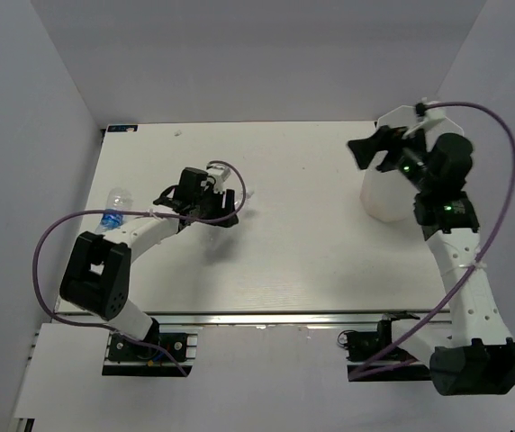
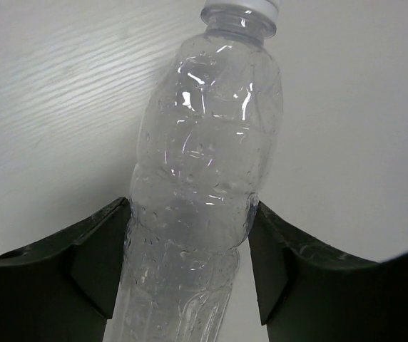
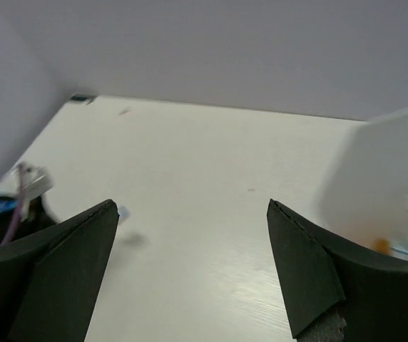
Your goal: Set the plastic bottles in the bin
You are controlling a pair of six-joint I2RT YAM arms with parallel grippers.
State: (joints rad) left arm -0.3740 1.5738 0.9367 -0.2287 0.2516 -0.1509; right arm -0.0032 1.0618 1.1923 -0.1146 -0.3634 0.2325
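Observation:
My left gripper [image 1: 224,205] is shut on a clear crinkly plastic bottle [image 1: 242,193] over the left middle of the table. In the left wrist view both fingers [image 2: 93,267] press the bottle's body [image 2: 204,164], with its white cap away from me. A second bottle [image 1: 113,207] with a blue label lies at the table's left edge. The tall translucent white bin [image 1: 382,193] stands at the right back, partly hidden by my right arm. My right gripper [image 1: 370,148] is open and empty, raised beside the bin's left rim. The bin also shows in the right wrist view [image 3: 386,171].
Grey walls close the table on the left, back and right. A purple cable loops out from each arm. In the right wrist view blurred orange and blue shapes show through the bin wall. The left arm's wrist [image 3: 11,196] shows at that view's left edge.

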